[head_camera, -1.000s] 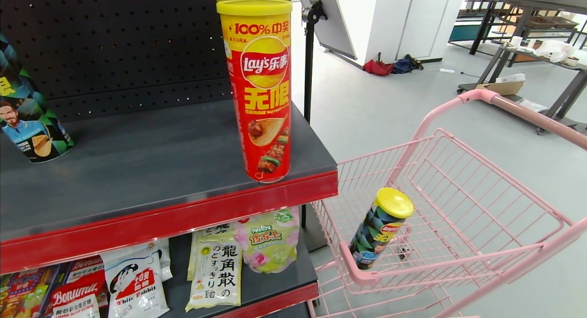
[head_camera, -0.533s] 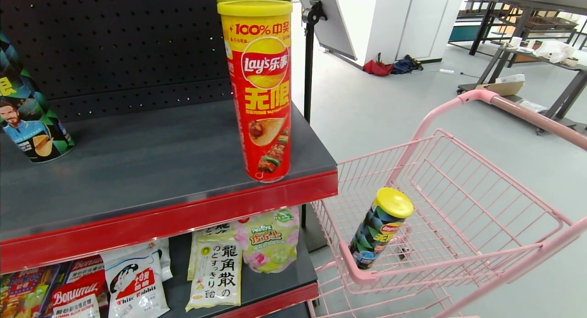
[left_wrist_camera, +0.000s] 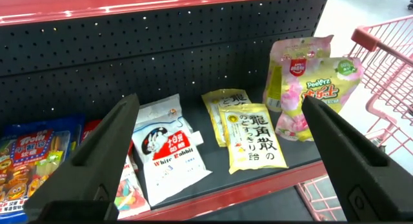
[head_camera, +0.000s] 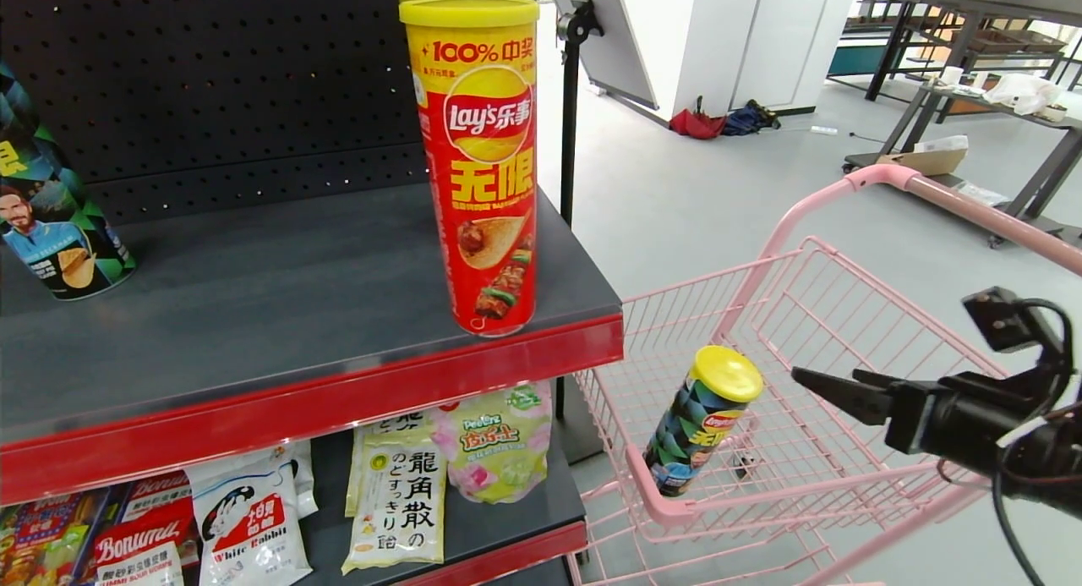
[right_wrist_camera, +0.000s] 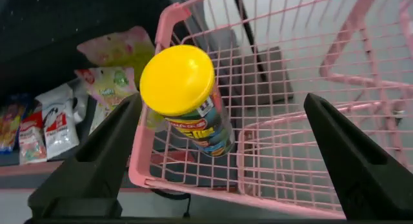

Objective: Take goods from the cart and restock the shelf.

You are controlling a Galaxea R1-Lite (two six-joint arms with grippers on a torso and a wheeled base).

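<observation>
A dark patterned chip can with a yellow lid leans in the near left corner of the pink cart. My right gripper hovers open over the cart basket, just right of the can and apart from it. In the right wrist view the can sits ahead of the right gripper, near one finger. On the dark upper shelf a tall red chip can stands at the right front and a dark can at the far left. My left gripper is open, facing the lower shelf.
Snack bags lie on the lower shelf, with white and yellow bags in the left wrist view. A black pole stands behind the shelf end. Tables and clutter stand far back right.
My right arm has come into the head view from the right and now reaches over the cart toward the can. The can and the shelf goods have not moved.
</observation>
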